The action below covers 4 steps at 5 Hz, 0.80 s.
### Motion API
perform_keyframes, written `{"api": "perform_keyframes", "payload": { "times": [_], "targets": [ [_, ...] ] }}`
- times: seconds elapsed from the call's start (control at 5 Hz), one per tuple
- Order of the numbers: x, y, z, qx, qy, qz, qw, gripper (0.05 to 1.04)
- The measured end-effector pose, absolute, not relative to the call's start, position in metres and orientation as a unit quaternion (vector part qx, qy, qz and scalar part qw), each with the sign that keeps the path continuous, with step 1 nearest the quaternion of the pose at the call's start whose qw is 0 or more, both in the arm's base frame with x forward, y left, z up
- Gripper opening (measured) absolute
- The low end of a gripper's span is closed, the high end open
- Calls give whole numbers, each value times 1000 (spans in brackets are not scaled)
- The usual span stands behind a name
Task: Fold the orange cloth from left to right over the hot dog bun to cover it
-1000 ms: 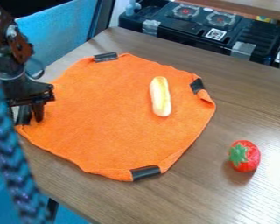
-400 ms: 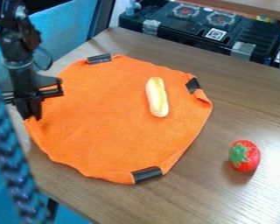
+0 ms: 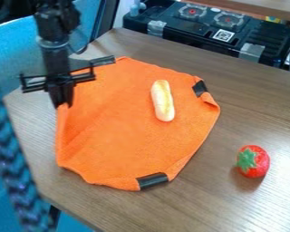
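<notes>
You are looking at what appears to be a robotics lab or similar workroom. Your black robot arm (image 3: 53, 47) stands over a wood-grain tabletop (image 3: 232, 108), where an orange cloth (image 3: 126, 127) bears strips of black tape (image 3: 152, 181) along its edge. On and beside it you see a play-food bread roll (image 3: 163, 100) and strawberry (image 3: 253, 161), test props more than a meal. Behind, you can spot a black two-burner stove unit (image 3: 268, 40) with a square coded label (image 3: 223, 36) and patches of grey tape (image 3: 251, 52), which suggests an improvised experimental setup.
</notes>
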State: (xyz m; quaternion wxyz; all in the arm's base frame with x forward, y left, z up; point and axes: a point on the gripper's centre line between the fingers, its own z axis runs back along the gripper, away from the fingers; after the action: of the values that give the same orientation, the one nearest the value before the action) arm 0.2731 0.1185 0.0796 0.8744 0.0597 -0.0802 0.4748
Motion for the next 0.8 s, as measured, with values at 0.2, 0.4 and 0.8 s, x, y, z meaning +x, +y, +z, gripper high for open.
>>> {"api": "perform_keyframes", "payload": {
  "times": [0.2, 0.4, 0.8],
  "targets": [
    [290, 97, 80, 59, -68, 485, 870, 74],
    [316, 69, 88, 53, -73, 502, 860, 74],
    [371, 36, 89, 51, -66, 538, 839, 73]
  ]
}}
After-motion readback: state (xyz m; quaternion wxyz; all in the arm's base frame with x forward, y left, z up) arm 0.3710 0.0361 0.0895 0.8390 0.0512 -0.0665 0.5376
